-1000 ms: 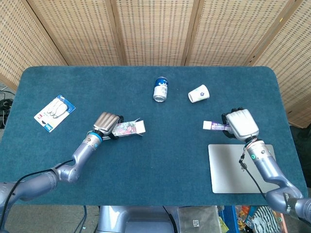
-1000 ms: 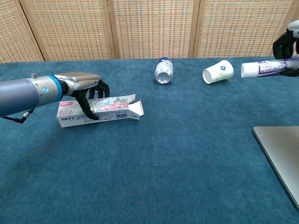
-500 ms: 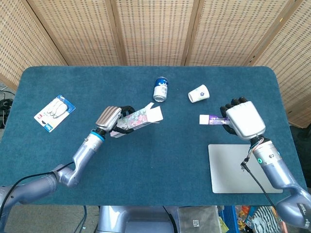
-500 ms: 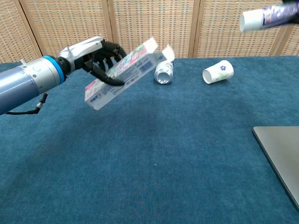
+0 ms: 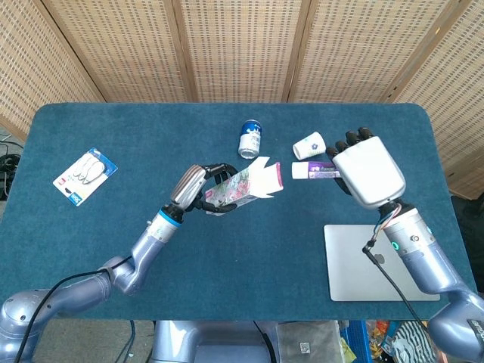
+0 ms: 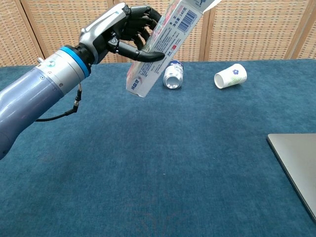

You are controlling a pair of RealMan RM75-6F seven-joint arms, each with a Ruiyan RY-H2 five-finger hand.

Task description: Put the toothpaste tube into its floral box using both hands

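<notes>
We see left hand [image 6: 123,27] gripping floral box [image 6: 165,44], raised off table [image 5: 227,249], tilted, open flaps toward right. Right hand [image 5: 367,170] holds toothpaste tube [image 5: 314,171] in air, cap end near flaps, apart. Can [image 5: 250,139], paper cup [image 5: 308,145] behind.

The box [image 5: 243,185] sits in the left hand [image 5: 198,187], raised above the middle of the table [image 5: 249,249], its open end tilted up and toward the right; the tube [image 5: 315,170] sits in the right hand [image 5: 366,172], just right of that open end, apart from it; behind them on the table lie a can [image 5: 250,139] and, to its right, a cup [image 5: 308,146]; a card of spoons [image 5: 85,175] lies far left; a laptop [image 5: 378,263] lies front right.
</notes>
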